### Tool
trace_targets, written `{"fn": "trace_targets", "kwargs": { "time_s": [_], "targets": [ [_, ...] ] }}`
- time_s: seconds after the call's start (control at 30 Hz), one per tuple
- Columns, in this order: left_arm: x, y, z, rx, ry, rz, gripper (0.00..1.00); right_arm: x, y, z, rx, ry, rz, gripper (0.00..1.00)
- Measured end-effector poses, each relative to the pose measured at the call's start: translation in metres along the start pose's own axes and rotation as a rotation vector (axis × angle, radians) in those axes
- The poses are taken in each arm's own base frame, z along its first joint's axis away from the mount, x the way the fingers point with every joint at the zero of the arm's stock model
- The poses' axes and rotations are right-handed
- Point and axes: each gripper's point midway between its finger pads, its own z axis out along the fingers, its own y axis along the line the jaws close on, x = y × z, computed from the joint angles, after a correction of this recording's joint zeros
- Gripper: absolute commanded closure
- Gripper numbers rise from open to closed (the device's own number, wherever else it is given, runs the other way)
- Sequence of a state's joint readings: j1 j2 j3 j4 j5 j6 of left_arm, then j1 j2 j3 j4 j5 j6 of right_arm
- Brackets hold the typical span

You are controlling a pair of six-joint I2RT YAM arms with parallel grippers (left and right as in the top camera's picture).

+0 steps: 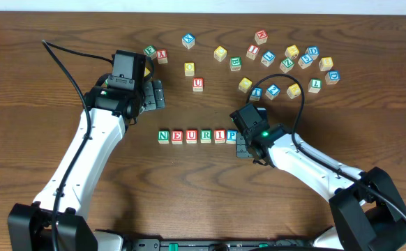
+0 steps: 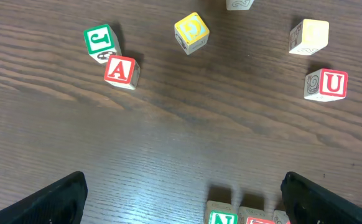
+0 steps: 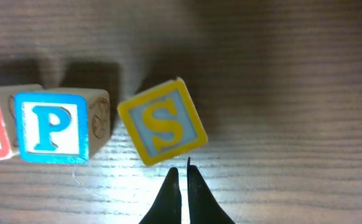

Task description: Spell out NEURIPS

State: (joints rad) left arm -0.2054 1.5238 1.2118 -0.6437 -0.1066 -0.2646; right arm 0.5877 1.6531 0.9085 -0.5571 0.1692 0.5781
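Overhead centre: letter row [image 1: 197, 136] reads N-E-U-R-I-P. Wrist view: yellow S cube [image 3: 162, 121] just right of blue P cube [image 3: 50, 127], twisted out of line. right gripper [image 3: 182, 169] clenched, empty, tips at S cube's lower edge. left gripper [image 1: 155, 94] released wide, upper left of row, grasping nothing.

Desk [image 1: 21, 104]: dark wood grain. Toward the far edge, left of centre, a green J cube [image 1: 149, 50] and a red A cube [image 1: 162, 55] touch at a corner. A blue-faced cube [image 1: 188, 40] stands apart to their right. Nearer mid-desk, a yellow cube [image 1: 190, 68] sits just beside a spare red U cube [image 1: 198, 84]. A loose scatter of further cubes [image 1: 291, 51] occupies the far right portion; most letters are unreadable.
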Motion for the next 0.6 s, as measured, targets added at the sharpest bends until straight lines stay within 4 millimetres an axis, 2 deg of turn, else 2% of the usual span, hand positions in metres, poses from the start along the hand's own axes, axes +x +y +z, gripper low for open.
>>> {"fn": "trace_targets", "kwargs": {
  "time_s": [0.33, 0.6],
  "targets": [
    [0.0, 0.0, 0.0, 0.0, 0.0, 0.0, 0.02, 0.017, -0.013, -0.001, 0.057, 0.067, -0.01, 0.99],
    [0.0, 0.0, 0.0, 0.0, 0.0, 0.0, 0.02, 0.007, -0.027, -0.002, 0.139, 0.012, -0.005, 0.99]
  ]
}}
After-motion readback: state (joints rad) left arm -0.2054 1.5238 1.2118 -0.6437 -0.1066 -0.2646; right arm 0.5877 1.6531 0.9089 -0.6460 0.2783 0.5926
